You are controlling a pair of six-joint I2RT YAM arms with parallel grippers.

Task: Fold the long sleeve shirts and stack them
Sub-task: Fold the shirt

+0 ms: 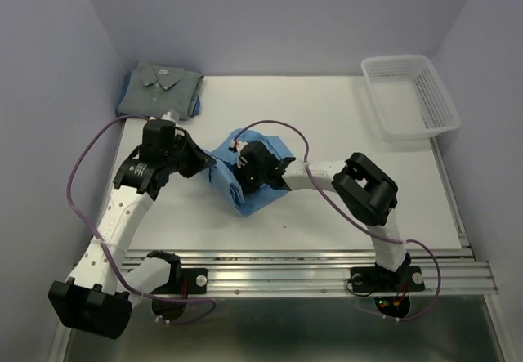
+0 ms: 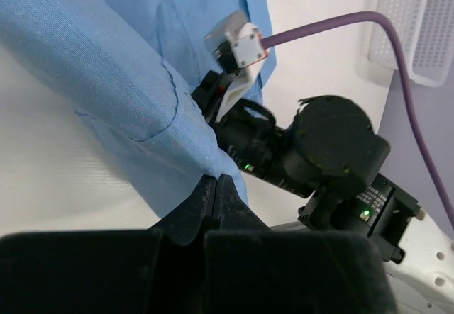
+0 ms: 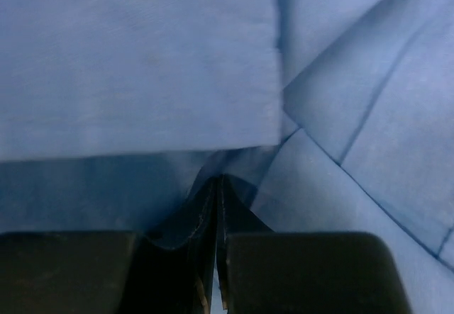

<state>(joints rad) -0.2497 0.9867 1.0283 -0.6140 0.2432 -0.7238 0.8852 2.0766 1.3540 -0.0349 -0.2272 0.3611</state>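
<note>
Folded grey shirt (image 1: 159, 90) lay at the table's (image 1: 343, 203) far-left corner; left gripper (image 2: 216, 184) was clenched on an edge of the light blue shirt (image 1: 255, 202), bunched mid-table; right gripper (image 3: 216, 186), jaws closed, pinched the same shirt's cloth; 1 white basket (image 1: 439, 100) sat far right.

Far shirt (image 1: 159, 88) at table's (image 1: 343, 207) far-L corner; basket (image 1: 406, 131) far-R. Mid shirt (image 1: 245, 203) at centre, L gripper (image 1: 208, 166) at its L edge, R gripper (image 1: 248, 181) on top.
</note>
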